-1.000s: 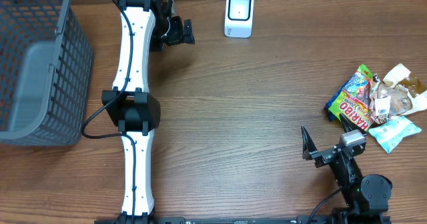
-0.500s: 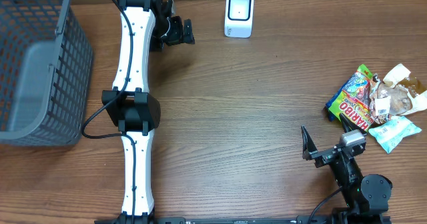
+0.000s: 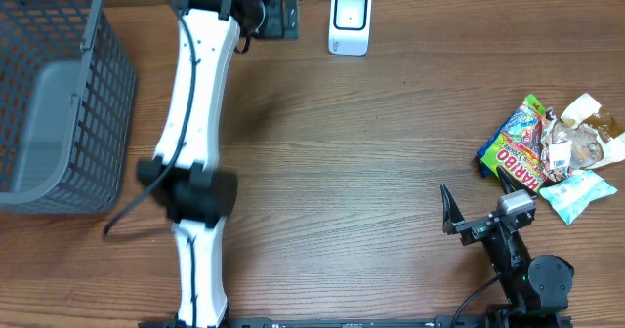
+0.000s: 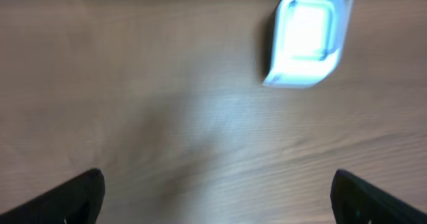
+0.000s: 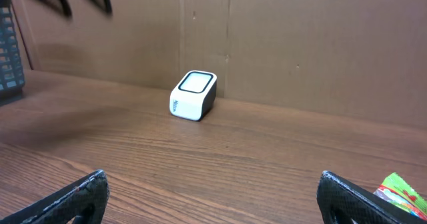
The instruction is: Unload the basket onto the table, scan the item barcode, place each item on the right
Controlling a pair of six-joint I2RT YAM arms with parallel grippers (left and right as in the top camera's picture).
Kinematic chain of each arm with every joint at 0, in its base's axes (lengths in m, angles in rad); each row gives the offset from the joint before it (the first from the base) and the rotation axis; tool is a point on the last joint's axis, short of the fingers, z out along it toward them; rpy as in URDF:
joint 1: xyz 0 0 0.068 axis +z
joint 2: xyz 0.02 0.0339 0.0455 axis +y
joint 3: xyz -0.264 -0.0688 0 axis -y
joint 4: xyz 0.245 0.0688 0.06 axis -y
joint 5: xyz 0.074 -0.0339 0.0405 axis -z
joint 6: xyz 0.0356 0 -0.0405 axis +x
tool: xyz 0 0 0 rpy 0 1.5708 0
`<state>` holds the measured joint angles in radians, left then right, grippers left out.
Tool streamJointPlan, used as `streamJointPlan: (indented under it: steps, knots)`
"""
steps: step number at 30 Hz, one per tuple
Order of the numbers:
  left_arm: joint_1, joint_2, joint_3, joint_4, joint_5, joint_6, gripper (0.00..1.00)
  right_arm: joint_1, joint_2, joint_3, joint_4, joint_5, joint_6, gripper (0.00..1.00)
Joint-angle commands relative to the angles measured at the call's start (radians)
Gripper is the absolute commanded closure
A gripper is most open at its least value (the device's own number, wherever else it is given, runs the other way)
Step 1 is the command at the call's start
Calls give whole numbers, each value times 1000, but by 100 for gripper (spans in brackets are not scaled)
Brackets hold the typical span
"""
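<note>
Left gripper [image 3: 280, 16]: jaws wide apart, nothing between them. It sits at the far edge of the table [image 3: 371, 133], just left of the white scanner [image 3: 350, 20]. Its wrist view is blurred, with the scanner up right.

Right gripper [image 3: 451, 216]: jaws also spread wide and empty, raised well above the table at the near right side. Its wrist view faces the scanner across bare wood.

The items are a pile of snack packets [image 3: 571, 157] at the right edge, with a Haribo bag [image 3: 518, 147] nearest the right gripper, untouched. A grey basket [image 3: 59, 103] stands far left.

Step, as I judge it: pre-pick, nothing grabbed yet. Next: right arm reaches the pile, pinches 1 packet and shows its barcode to the scanner window. The barcode side can't be told from here.
</note>
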<state>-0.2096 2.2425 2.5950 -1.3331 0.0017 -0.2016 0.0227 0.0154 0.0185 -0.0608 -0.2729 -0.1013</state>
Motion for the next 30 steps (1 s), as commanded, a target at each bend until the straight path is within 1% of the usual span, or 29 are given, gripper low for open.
streamJointPlan:
  steps: [1, 4, 7, 8, 10, 13, 15, 20, 21, 24, 27, 30]
  knots:
    - [0, -256, -226, 132, -80, 49, 0, 11, -13, -11, 3, 10, -1, 0]
    - [9, -436, -466, 278, -79, 74, 0, 11, -13, -11, 4, 10, -1, 0]
    - [22, -595, -686, 405, -71, 132, 0, 11, -13, -11, 4, 10, -1, 0]
    - [29, -673, -799, 484, -54, 175, 0, 11, -13, -11, 4, 10, -1, 0]
    - [45, -780, -957, 616, -3, 251, 0, 11, -13, -11, 4, 10, -1, 0]
    - [76, -916, -1160, 793, 97, 369, 0, 11, -13, -11, 4, 10, -1, 0]
    - [102, -1011, -1298, 908, 143, 416, 0, 11, -13, -11, 4, 10, -1, 0]
    - [150, -1210, -1585, 1124, 148, 420, 0, 11, -13, -11, 3, 10, -1, 0]
    - [163, -1276, -1672, 1177, 148, 420, 0, 11, -13, -11, 4, 10, -1, 0]
    - [181, -1391, -1810, 1248, 146, 429, 0, 11, -13, -11, 3, 10, -1, 0]
    - [193, -1514, -1948, 1314, 145, 472, 0, 11, -13, -11, 4, 10, -1, 0]
    - [199, -1621, -2058, 1366, 143, 489, 0, 11, -13, -11, 4, 10, -1, 0]
